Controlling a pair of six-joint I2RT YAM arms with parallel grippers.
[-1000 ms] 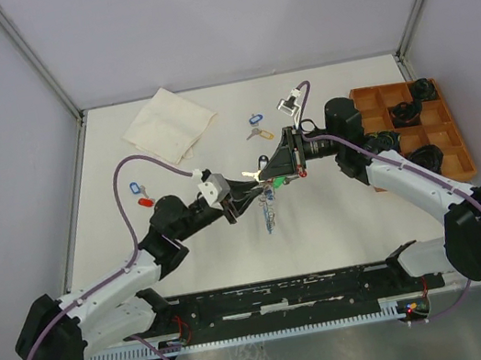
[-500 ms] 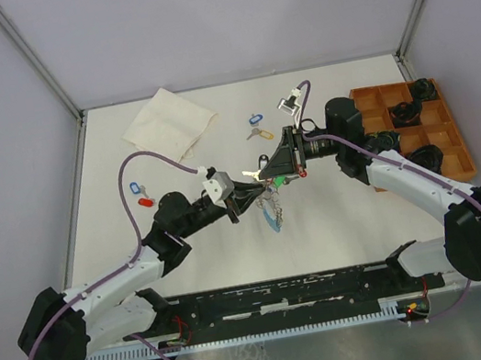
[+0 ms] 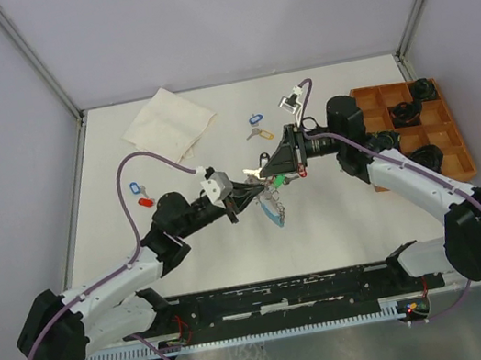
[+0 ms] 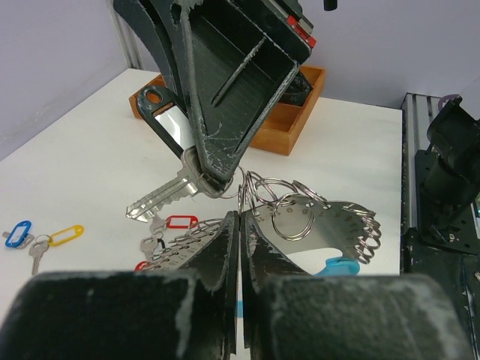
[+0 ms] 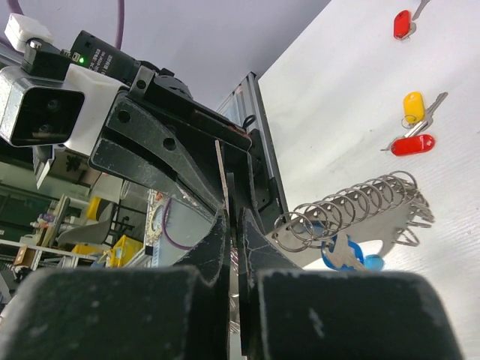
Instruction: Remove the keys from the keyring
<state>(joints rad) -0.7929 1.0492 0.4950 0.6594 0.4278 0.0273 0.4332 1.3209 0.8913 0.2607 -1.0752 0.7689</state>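
white tabletop (image 3: pixel 340 218) enclosed by grey walls is shown in the top view. the left gripper (image 3: pixel 256 191) is fully closed, its fingertips (image 4: pixel 225 240) pressed together on the upper edge of the keyring (image 4: pixel 330 217); the exact pinch point is hidden behind the fingers. the right gripper (image 4: pixel 212 177) is clamped on the head of a silver key (image 4: pixel 159 199) carrying a dark tag (image 4: pixel 169 124). the keyring is held in the air between both grippers, above the table centre. its light-blue part (image 4: pixel 337 268) is partly covered. lettering on the tags cannot be read. loose keys (image 3: pixel 255 127) are seen between a cloth (image 3: pixel 168 123) and a wooden tray (image 3: pixel 365 104). compared with one second earlier, the left jaws have been shut and the keyring has been swung from hanging straight down toward the right.
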